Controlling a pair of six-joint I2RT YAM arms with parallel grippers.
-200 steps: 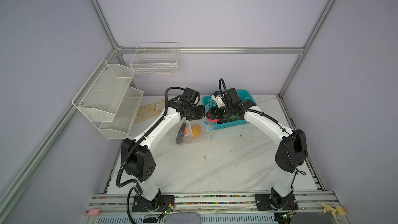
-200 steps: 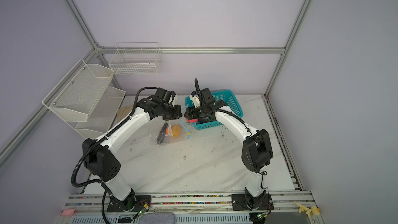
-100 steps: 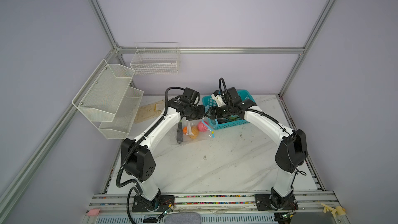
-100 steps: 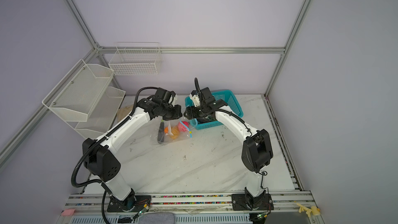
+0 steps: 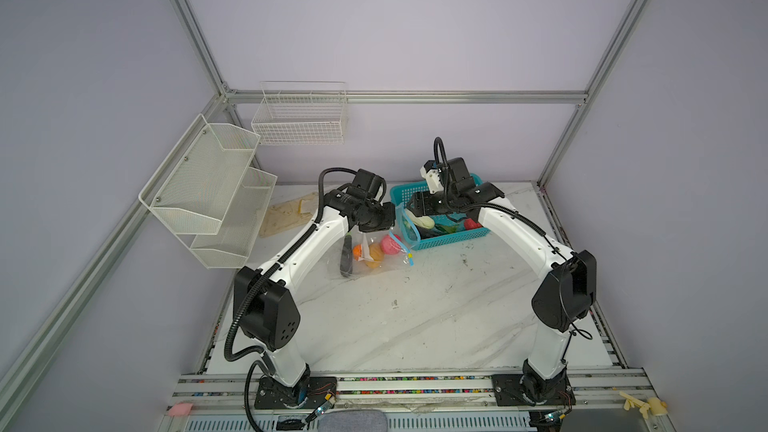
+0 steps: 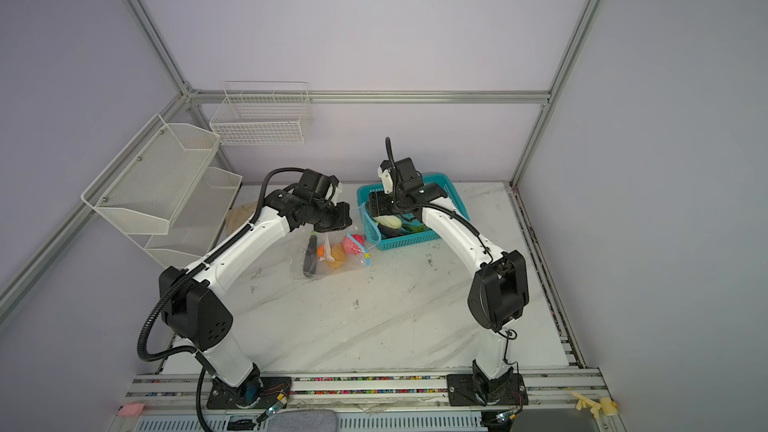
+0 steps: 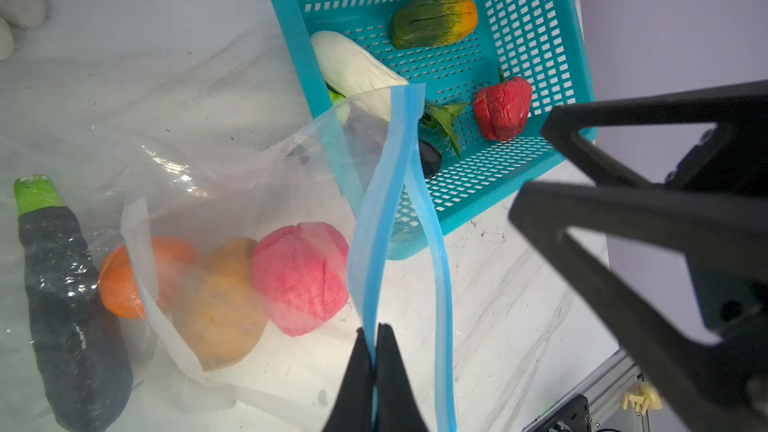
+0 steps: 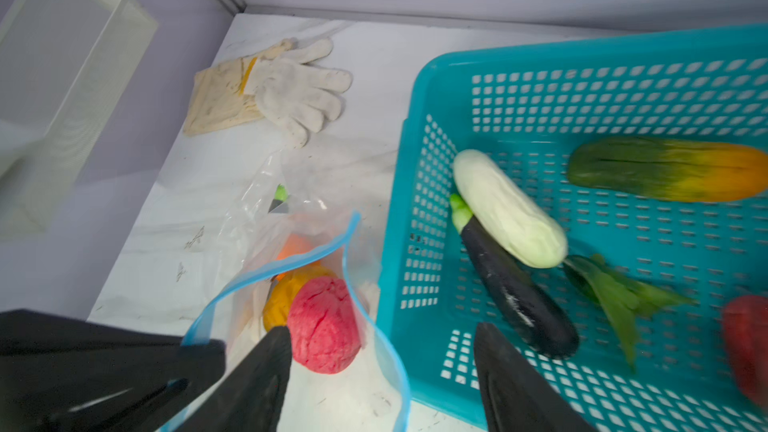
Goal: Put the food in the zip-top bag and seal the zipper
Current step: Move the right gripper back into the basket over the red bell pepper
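The clear zip-top bag (image 5: 365, 257) (image 6: 328, 261) lies left of the teal basket, its mouth held up. My left gripper (image 7: 376, 332) (image 5: 384, 220) is shut on one lip of the light blue zipper (image 7: 384, 184); the yellow slider (image 5: 409, 256) hangs at its end. Inside the bag lie a pink fruit (image 7: 301, 276), a yellow-orange piece (image 7: 220, 301), an orange piece (image 7: 124, 280) and a dark eggplant (image 7: 62, 284). My right gripper (image 8: 382, 336) (image 5: 413, 209) stands open and empty above the bag's mouth and the basket's near wall.
The teal basket (image 8: 424, 184) (image 5: 453, 238) holds a white vegetable (image 8: 509, 207), a second eggplant (image 8: 515, 284), a green-orange fruit (image 8: 669, 168), a leafy green (image 8: 615, 292) and a red pepper (image 8: 746, 347). Work gloves (image 8: 282, 85) lie behind the bag. White wire shelves (image 5: 208, 184) hang at the left.
The pink fruit, absent from the bag a second ago, now lies just inside its mouth. The left gripper has kept its hold on the zipper lip.
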